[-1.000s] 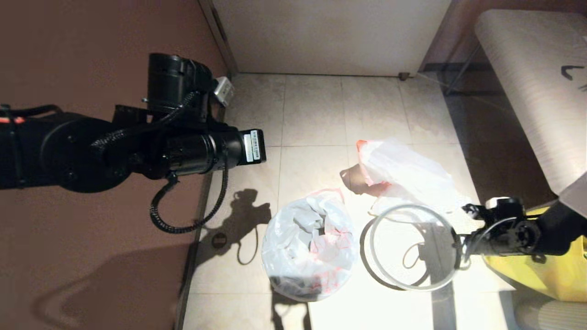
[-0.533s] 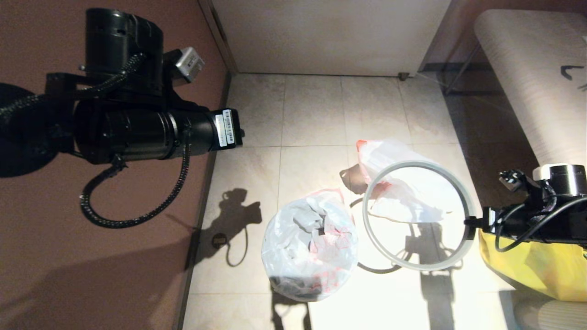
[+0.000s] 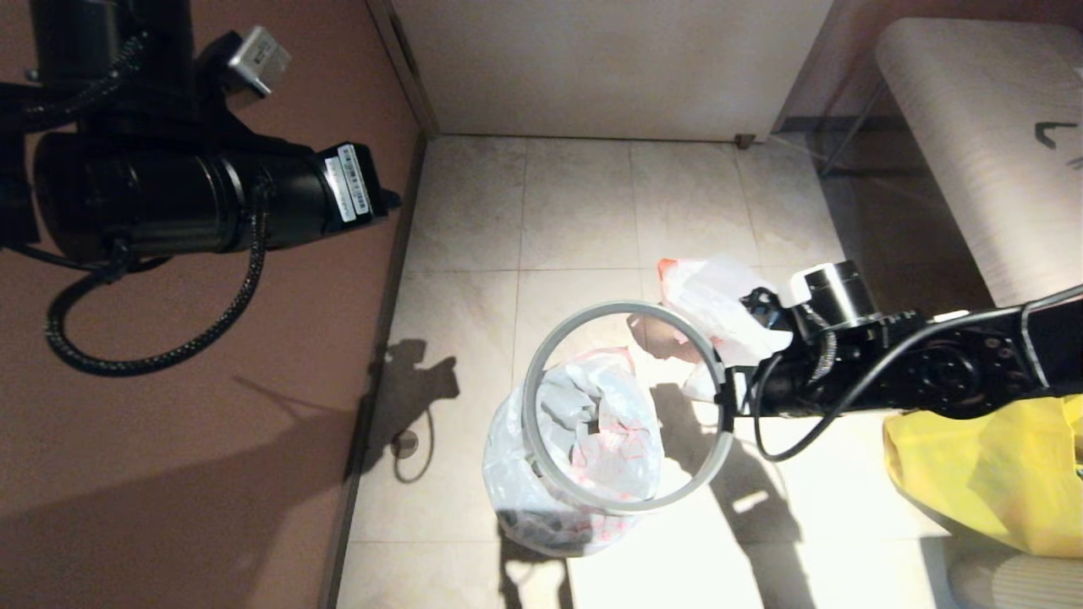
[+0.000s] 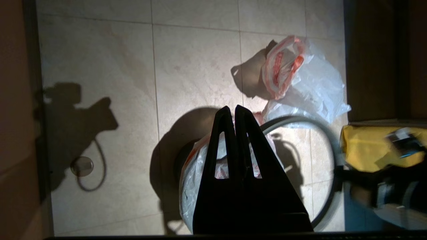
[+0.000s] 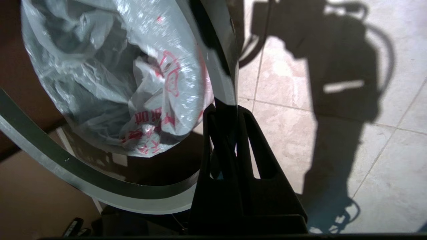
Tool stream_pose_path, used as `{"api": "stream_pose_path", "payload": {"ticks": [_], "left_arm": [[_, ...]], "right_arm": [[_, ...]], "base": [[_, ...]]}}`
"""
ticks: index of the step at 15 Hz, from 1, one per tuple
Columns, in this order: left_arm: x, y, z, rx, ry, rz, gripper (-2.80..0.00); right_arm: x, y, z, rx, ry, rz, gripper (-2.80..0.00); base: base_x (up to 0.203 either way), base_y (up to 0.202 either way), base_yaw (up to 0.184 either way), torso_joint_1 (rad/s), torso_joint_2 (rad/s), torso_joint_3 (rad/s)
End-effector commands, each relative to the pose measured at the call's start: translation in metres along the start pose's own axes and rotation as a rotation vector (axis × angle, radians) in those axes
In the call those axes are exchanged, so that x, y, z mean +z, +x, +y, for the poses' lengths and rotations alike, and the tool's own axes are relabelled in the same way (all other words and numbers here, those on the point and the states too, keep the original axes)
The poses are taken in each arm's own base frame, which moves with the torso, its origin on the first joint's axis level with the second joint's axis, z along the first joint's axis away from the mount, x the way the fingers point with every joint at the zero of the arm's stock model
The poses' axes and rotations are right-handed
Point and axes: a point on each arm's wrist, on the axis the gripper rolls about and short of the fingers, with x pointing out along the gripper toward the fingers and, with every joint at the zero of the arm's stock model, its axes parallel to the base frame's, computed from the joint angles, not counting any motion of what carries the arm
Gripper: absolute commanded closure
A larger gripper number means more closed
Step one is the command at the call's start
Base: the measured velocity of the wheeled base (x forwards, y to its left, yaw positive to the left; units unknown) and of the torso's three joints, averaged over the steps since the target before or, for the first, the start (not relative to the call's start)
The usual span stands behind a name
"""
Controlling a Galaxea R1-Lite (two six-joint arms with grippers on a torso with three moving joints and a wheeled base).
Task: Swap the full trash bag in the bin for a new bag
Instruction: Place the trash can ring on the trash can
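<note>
Nearest you, the bin (image 3: 529, 526) stood on the floor (image 3: 575, 211) with the new bag (image 3: 584, 431) lining it, its red drawing and characters showing on the crumpled plastic that bulged out over the opening. Your right gripper (image 3: 726, 391) was closed tight on the grey hoop (image 3: 541, 364), pinching its band between the fingers, and held the ring in the air above the bin, tilted, so that it overlapped the bag's mouth without sitting down on it. To the robot's right, behind that arm, a large yellow bag (image 3: 998, 474) lay on the floor. A little farther out, the full trash bag (image 3: 715, 296) lay on the tiles beyond the bin, apart from it, its pink-red tip turned toward the far wall. Farthest and highest, your left gripper (image 4: 235, 111) was closed with nothing between its fingers, the arm raised in front of the brown wall (image 3: 211, 440) well clear of the bin.
</note>
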Motion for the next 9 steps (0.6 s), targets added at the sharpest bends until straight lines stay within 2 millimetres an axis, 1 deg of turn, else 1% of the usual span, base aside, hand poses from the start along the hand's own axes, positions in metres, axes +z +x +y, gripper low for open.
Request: {"api": "stream_pose_path", "payload": {"ticks": [1, 3, 5, 7, 9], "left_arm": [[0.005, -0.010, 0.002, -0.009, -0.013, -0.028, 0.00], [0.006, -0.011, 0.002, -0.019, -0.013, -0.032, 0.00], [0.006, -0.011, 0.002, -0.019, -0.013, -0.032, 0.00], [0.006, -0.011, 0.002, -0.018, -0.015, -0.032, 0.00], [0.007, -0.012, 0.004, -0.013, -0.019, -0.043, 0.00]], "right_arm": [[-0.004, 0.045, 0.033, -0.035, -0.062, 0.068, 0.00], [-0.003, 0.062, 0.051, -0.061, -0.081, 0.104, 0.00], [-0.011, 0.080, 0.061, -0.075, -0.095, 0.154, 0.00], [-0.021, 0.094, 0.062, -0.087, -0.086, 0.193, 0.00], [-0.028, 0.104, 0.060, -0.098, -0.075, 0.218, 0.00]], "base": [[0.000, 0.000, 0.000, 0.000, 0.00, 0.000], [0.000, 0.000, 0.000, 0.000, 0.00, 0.000], [0.000, 0.000, 0.000, 0.000, 0.00, 0.000], [0.000, 0.000, 0.000, 0.000, 0.00, 0.000], [0.000, 0.000, 0.000, 0.000, 0.00, 0.000]]}}
